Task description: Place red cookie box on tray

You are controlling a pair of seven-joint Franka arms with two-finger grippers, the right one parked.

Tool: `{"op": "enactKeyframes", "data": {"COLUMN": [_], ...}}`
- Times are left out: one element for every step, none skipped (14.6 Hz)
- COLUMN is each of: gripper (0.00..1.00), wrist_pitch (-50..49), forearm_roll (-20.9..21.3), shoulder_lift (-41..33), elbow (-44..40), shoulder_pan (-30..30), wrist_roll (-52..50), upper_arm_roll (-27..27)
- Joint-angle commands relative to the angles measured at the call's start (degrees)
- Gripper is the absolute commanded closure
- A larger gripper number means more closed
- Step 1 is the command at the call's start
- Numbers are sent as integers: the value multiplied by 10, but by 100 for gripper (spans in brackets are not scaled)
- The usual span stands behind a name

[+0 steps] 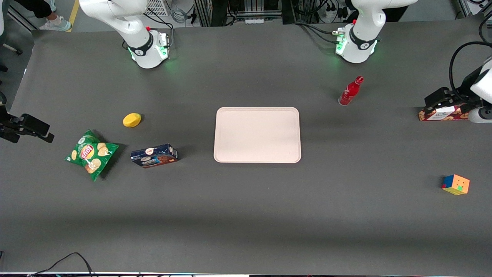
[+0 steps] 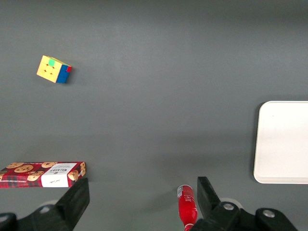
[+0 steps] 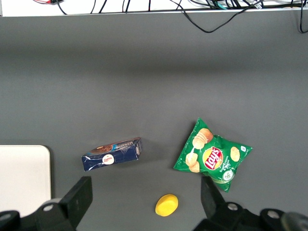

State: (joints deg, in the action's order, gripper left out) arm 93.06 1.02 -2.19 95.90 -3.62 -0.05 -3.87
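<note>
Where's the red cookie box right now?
The red cookie box lies on the table at the working arm's end, well clear of the tray, with the gripper hovering open above and to one side of it, near the red bottle.

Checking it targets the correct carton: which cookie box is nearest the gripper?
The red cookie box, toward the working arm's end, below and to one side of the open gripper. The dark blue cookie box lies past the tray.

dark-red cookie box (image 2: 42,174), cream-pink tray (image 1: 257,134)
</note>
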Motion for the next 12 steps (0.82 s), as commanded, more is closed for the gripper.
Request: {"op": "enactKeyframes", "data": {"gripper": [0, 0, 0, 0, 0, 0, 0, 0, 0, 0, 0, 0], "wrist_pitch": [-14, -12, -13, -15, -17, -22, -25, -26, -30, -41, -50, -59], "forearm_roll": [6, 6, 6, 6, 6, 6, 6, 6, 6, 6, 7, 9], "shoulder_lift": [7, 9, 12, 15, 15, 17, 17, 17, 18, 19, 19, 19], "elbow": [-16, -19, -26, -28, -28, -28, -29, -28, -27, -27, -27, -27], "shoulder_pan": [-2, -2, -2, -2, -2, -2, -2, -3, -2, -2, -3, -3], "wrist_roll": [-4, -7, -4, -3, -2, -2, -1, 0, 6, 12, 21, 42], "upper_arm_roll": [-5, -5, -8, -11, -11, -11, -11, -11, -11, -11, -11, -11]}}
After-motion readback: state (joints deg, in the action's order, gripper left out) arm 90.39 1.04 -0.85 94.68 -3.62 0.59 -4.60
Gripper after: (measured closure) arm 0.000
